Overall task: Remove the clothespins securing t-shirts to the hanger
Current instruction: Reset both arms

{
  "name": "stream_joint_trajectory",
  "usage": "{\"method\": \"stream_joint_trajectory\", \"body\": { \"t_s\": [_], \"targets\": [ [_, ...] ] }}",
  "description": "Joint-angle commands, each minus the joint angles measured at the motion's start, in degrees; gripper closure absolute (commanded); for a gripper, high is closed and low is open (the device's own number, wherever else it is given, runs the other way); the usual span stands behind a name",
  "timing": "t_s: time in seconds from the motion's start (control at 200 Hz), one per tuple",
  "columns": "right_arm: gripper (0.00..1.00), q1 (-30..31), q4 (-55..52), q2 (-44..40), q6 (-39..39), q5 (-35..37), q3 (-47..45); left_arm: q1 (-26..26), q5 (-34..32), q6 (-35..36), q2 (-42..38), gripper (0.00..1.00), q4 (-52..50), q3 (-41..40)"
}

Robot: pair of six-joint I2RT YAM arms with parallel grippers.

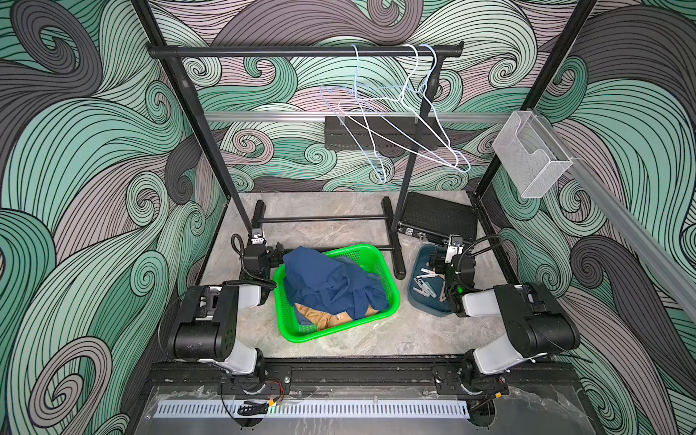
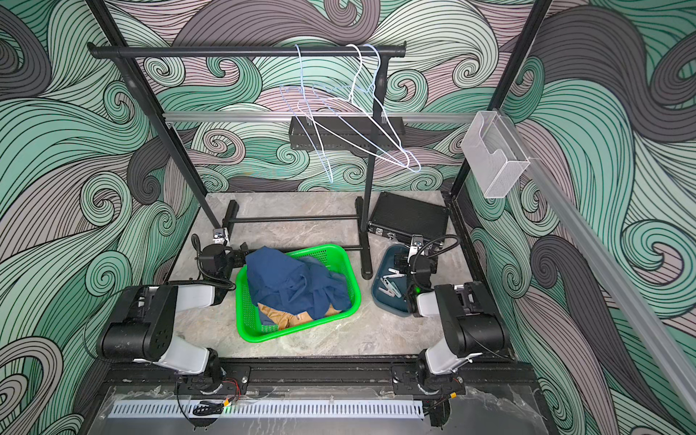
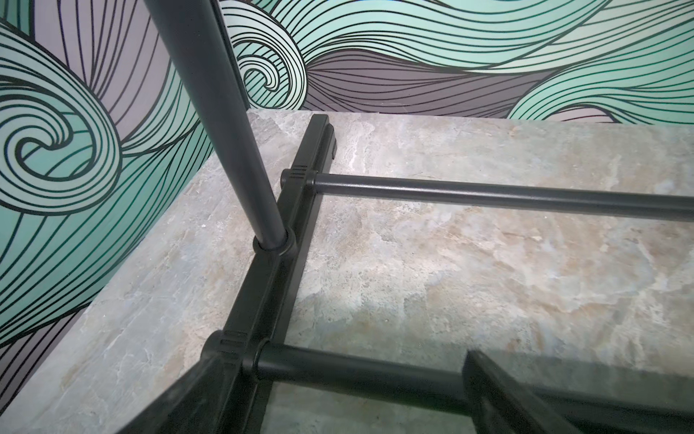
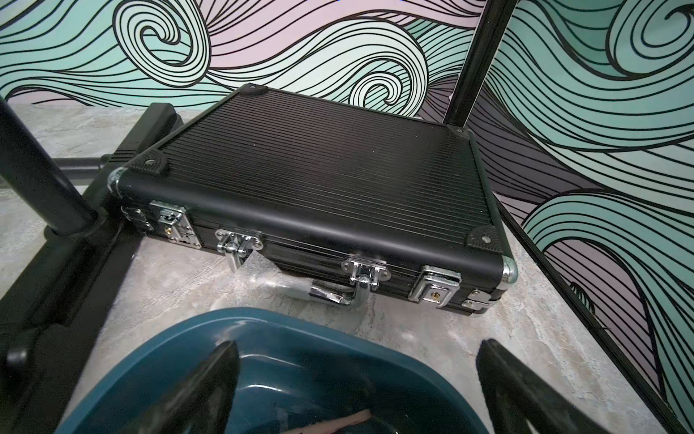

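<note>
Three bare wire hangers (image 1: 391, 113) (image 2: 339, 109) hang on the black rail. The t-shirts lie heaped in a green basket (image 1: 290, 327) (image 2: 244, 320): a blue one (image 1: 327, 282) (image 2: 293, 282) on top and a tan one (image 1: 324, 318) (image 2: 286, 316) beneath. Several clothespins (image 1: 425, 282) (image 2: 389, 284) lie in a teal tray (image 1: 412, 293) (image 4: 263, 323); a peach one (image 4: 338, 422) shows in the right wrist view. My left gripper (image 1: 278, 251) (image 3: 338, 398) is open by the basket's far left corner, over the rack's lower bar. My right gripper (image 1: 437, 260) (image 4: 360, 375) is open and empty over the tray's far end.
The black garment rack (image 1: 301, 51) stands behind the basket, its foot (image 3: 270, 282) just ahead of my left gripper. A black ribbed case (image 1: 437, 218) (image 4: 319, 169) lies behind the tray. A clear mesh bin (image 1: 531, 154) hangs on the right wall rail.
</note>
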Motion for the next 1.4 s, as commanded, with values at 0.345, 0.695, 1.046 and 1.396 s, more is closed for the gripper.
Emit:
{"method": "stream_joint_trajectory", "body": {
  "t_s": [0.345, 0.695, 1.046, 1.396],
  "targets": [
    [0.01, -0.3, 1.1, 0.0, 0.0, -0.7, 0.9, 2.2, -6.5, -7.5, -2.9, 0.01, 16.6, -12.5],
    [0.01, -0.3, 1.2, -0.1, 0.0, -0.8, 0.8, 1.0, 7.1, 2.0, 1.1, 0.01, 3.7, -2.1],
    [0.01, -0.5, 0.1, -0.3, 0.2, -1.3, 1.1, 1.0, 4.5, 0.2, 0.4, 0.01, -2.2, 0.4],
    [0.01, -0.8, -0.3, -0.1, 0.3, -2.0, 1.5, 2.1, -6.4, -6.6, -1.1, 0.01, 3.0, -3.5]
  ]
}}
